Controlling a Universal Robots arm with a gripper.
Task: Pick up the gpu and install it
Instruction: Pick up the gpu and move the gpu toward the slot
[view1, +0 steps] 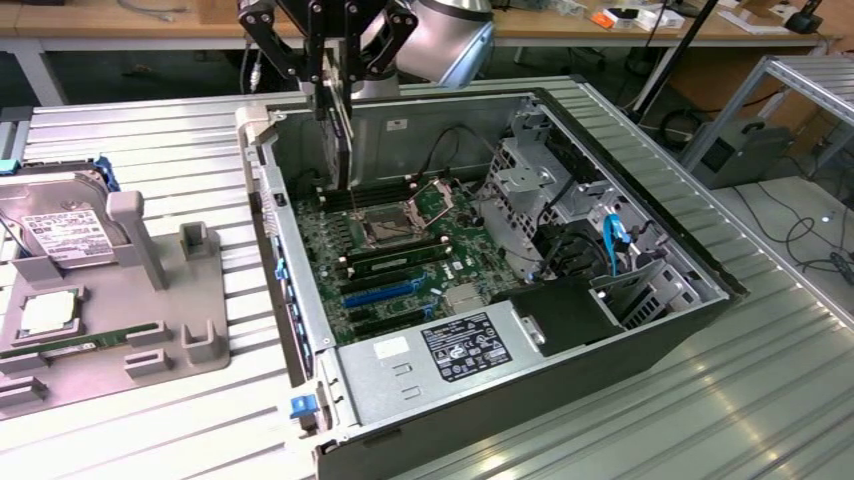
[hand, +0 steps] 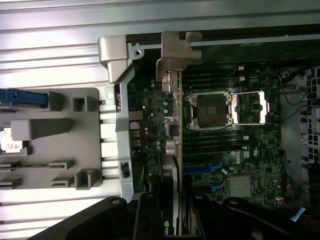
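Observation:
The gpu (view1: 338, 140) hangs on edge, a thin dark card, over the rear part of the open computer case (view1: 694, 270). My gripper (view1: 330, 78) is shut on its upper end. In the wrist view the gpu (hand: 171, 130) is seen edge-on, its silver bracket (hand: 173, 55) towards the case's back wall, and the gripper (hand: 172, 220) clamps it from both sides. Below it lies the green motherboard (view1: 400, 255) with the processor socket (view1: 387, 228) and the blue expansion slots (view1: 380, 293). The card's lower edge is above the board, beside the socket; I cannot tell if it touches.
A grey parts fixture (view1: 147, 300) stands at the exterior view's left of the case, holding a silver hard drive (view1: 54, 225) and a processor chip (view1: 47, 312). Inside the case are the power supply (view1: 454, 345), a drive cage (view1: 534, 190) and cables (view1: 614, 240). The ribbed metal table (view1: 747, 400) surrounds everything.

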